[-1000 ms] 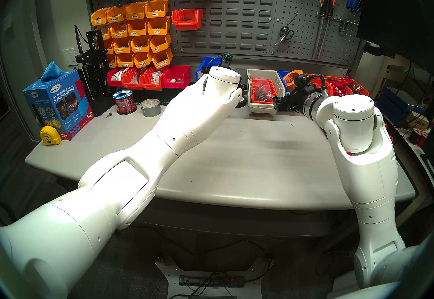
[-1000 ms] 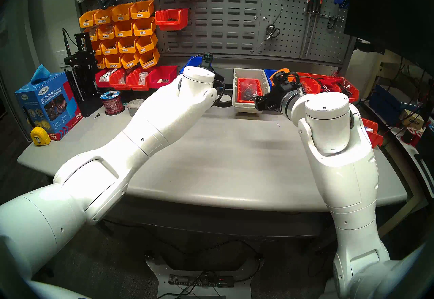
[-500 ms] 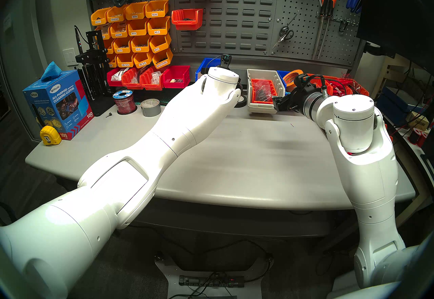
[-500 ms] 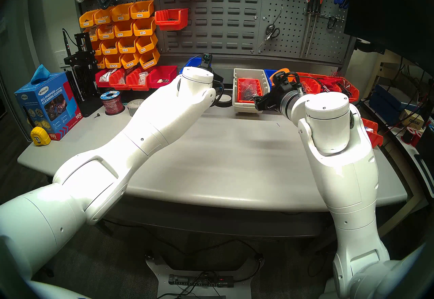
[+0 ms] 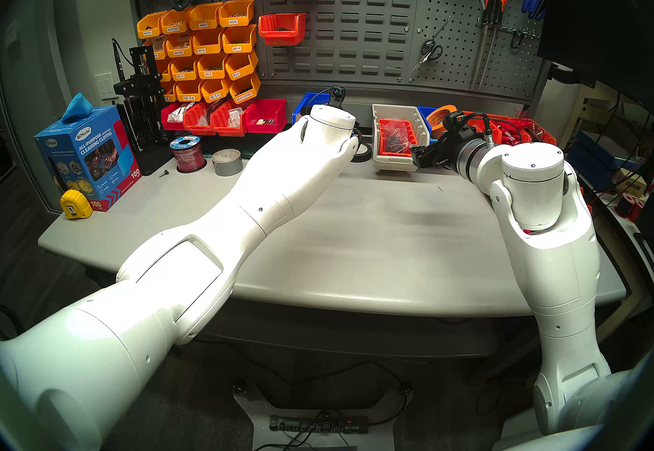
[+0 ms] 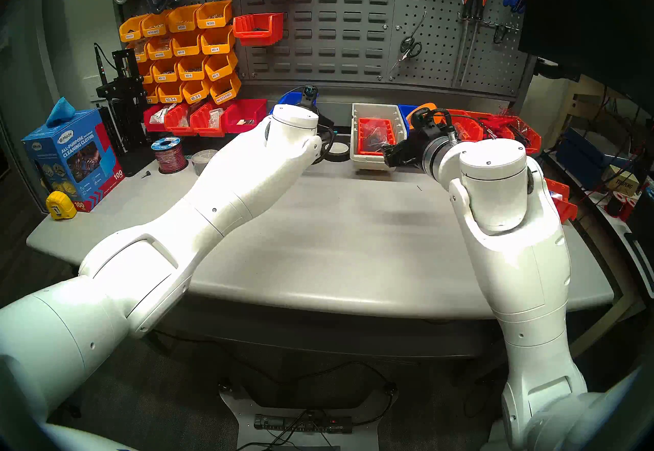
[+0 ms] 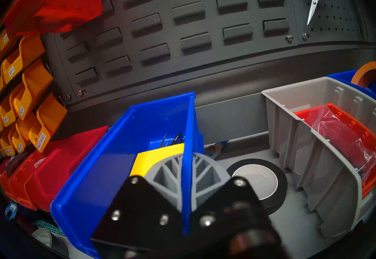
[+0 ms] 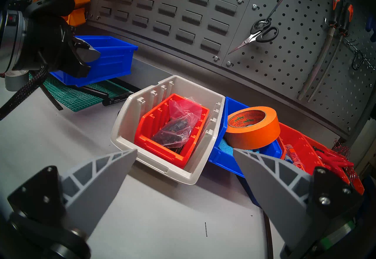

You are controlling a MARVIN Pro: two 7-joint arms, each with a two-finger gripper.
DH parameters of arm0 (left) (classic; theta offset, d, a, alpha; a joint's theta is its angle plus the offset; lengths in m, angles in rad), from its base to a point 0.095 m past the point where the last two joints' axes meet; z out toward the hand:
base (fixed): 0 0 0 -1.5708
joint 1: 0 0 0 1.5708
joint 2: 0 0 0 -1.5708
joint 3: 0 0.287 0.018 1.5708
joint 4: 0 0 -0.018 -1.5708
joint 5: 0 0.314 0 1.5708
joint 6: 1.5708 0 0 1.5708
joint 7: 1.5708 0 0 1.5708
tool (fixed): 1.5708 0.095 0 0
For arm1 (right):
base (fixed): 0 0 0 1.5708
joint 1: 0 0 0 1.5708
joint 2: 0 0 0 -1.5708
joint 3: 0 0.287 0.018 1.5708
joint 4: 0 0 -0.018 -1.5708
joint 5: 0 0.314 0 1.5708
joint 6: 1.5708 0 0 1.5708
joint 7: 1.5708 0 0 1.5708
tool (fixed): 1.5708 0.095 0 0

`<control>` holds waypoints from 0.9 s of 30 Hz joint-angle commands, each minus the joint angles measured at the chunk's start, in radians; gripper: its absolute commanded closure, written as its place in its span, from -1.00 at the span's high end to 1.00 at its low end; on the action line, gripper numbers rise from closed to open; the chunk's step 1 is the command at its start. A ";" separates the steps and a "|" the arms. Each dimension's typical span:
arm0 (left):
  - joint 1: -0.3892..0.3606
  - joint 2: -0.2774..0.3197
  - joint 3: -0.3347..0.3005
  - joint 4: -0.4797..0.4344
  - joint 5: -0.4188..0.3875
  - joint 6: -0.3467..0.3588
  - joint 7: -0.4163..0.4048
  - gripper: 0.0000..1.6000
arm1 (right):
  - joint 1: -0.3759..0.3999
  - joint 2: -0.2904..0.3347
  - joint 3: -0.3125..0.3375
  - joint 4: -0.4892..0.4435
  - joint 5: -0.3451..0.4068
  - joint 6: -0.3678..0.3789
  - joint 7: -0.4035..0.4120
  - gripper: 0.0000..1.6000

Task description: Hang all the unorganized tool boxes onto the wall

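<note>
My left gripper is shut on the right side wall of a bright blue tool box, one finger inside and one outside. This box sits at the back of the table below the louvre wall and holds a yellow item and dark tools. I cannot tell whether it is clear of the table. The beige ribbed tool box holds an orange-red bin with a plastic bag. The second blue tool box beside it holds an orange tape roll. My right gripper is open and empty, just in front of the beige box.
Two orange-red bins hang on the wall's left part. Yellow-orange labelled bins and a row of red bins stand left of the held box. A black tape roll lies between the blue and beige boxes. Scissors hang on the right pegboard.
My left wrist and the blue tool box in it have shifted a little to the left. The right arm has not moved.
</note>
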 commanded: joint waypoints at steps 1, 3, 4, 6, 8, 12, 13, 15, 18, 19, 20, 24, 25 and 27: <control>-0.069 -0.014 -0.003 0.036 0.021 -0.033 -0.009 -1.00 | 0.012 -0.002 0.002 -0.010 0.002 -0.003 0.001 1.00; -0.070 -0.015 -0.002 0.041 0.021 -0.035 -0.011 -1.00 | 0.012 -0.002 0.002 -0.010 0.002 -0.003 0.001 1.00; -0.072 -0.016 -0.003 0.045 0.022 -0.036 -0.013 -1.00 | 0.012 -0.002 0.002 -0.010 0.002 -0.003 0.001 1.00; -0.076 -0.020 -0.002 0.057 0.026 -0.041 -0.017 -1.00 | 0.012 -0.002 0.002 -0.010 0.002 -0.003 0.001 1.00; -0.079 -0.022 -0.002 0.062 0.027 -0.042 -0.019 -1.00 | 0.012 -0.002 0.002 -0.010 0.002 -0.003 0.001 1.00; -0.092 -0.031 -0.002 0.081 0.032 -0.048 -0.027 -1.00 | 0.012 -0.002 0.002 -0.010 0.002 -0.003 0.001 1.00; -0.094 -0.032 -0.002 0.085 0.033 -0.049 -0.029 -1.00 | 0.012 -0.002 0.002 -0.010 0.002 -0.003 0.001 1.00; -0.096 -0.033 -0.001 0.088 0.034 -0.050 -0.030 -1.00 | 0.012 -0.002 0.002 -0.010 0.002 -0.003 0.001 1.00; -0.099 -0.036 -0.001 0.095 0.037 -0.054 -0.035 -1.00 | 0.012 -0.002 0.002 -0.010 0.002 -0.003 0.001 1.00; -0.100 -0.037 -0.001 0.097 0.038 -0.055 -0.037 -1.00 | 0.012 -0.002 0.002 -0.010 0.002 -0.003 0.001 1.00; -0.101 -0.038 -0.001 0.099 0.040 -0.056 -0.038 -1.00 | 0.012 -0.002 0.002 -0.010 0.002 -0.003 0.001 1.00; -0.107 -0.044 -0.001 0.117 0.044 -0.062 -0.044 -1.00 | 0.012 -0.002 0.002 -0.010 0.002 -0.003 0.001 1.00; -0.108 -0.046 -0.002 0.121 0.043 -0.063 -0.045 -1.00 | 0.012 -0.002 0.002 -0.010 0.002 -0.003 0.001 1.00; -0.109 -0.049 -0.002 0.128 0.044 -0.065 -0.047 -1.00 | 0.012 -0.002 0.002 -0.010 0.002 -0.003 0.001 1.00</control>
